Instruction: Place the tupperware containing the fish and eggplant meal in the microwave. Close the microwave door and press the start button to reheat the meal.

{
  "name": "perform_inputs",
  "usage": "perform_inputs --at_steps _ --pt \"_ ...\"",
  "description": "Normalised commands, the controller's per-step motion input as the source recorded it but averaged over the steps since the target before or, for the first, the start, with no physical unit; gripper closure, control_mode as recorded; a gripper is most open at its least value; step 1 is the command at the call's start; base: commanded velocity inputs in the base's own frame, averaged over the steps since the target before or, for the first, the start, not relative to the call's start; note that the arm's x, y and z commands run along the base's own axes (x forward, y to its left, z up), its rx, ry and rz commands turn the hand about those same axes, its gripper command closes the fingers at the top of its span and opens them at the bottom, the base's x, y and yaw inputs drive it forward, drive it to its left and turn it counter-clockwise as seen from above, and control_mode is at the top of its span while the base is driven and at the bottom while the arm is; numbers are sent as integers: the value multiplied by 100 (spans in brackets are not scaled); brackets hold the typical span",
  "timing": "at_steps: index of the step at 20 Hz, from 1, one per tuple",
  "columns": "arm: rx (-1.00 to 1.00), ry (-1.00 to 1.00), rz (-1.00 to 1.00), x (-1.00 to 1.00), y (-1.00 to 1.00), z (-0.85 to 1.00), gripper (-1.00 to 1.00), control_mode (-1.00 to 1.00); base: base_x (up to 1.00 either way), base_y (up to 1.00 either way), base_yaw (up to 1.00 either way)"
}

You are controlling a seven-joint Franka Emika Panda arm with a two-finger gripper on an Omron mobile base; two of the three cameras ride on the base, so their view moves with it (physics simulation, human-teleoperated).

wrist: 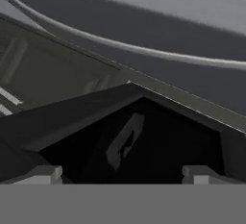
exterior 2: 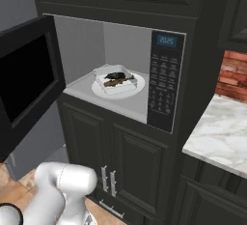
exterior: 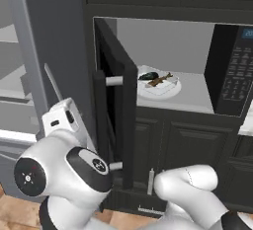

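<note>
The tupperware [exterior: 159, 84] sits inside the microwave [exterior: 232, 71], just right of the frame's centre in the left base view and near the centre in the right base view, resting on a round white turntable plate [exterior 2: 137, 88] on the pale grey floor of the cavity. The fish and eggplant meal [exterior 2: 116, 78] lies in it as a dark green-black lump beside a brown piece. The container is around the middle of the cavity, apart from the side walls. To its right stands the black keypad panel [exterior 2: 163, 86] with a small blue display [exterior 2: 167, 40] at its top. The microwave door [exterior: 114, 105] stands swung wide open on the left, its black bar handle [exterior: 100, 125] on pale pegs showing in the left base view, and its dark glass window fills the left edge of the right base view. Dark cabinet doors [exterior 2: 120, 166] run below the oven, and a marble tabletop [exterior 2: 222, 132] lies at the right of the right base view with red brick wall [exterior 2: 234, 74] behind it. In the hand view the tool [wrist: 123, 172] shows its two finger tips spread fully apart at the bottom corners with nothing between them, facing a dark panel edge.
</note>
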Motion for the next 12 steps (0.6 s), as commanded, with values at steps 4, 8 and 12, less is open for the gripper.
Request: perform_inputs --at_steps 4,8,12 --pt "30 1 9 -2 -100 15 -100 -100 0 0 0" --pt "33 -6 21 -13 -100 14 -100 -100 0 0 0" --pt "33 -3 24 22 -100 3 -100 -100 0 0 0"
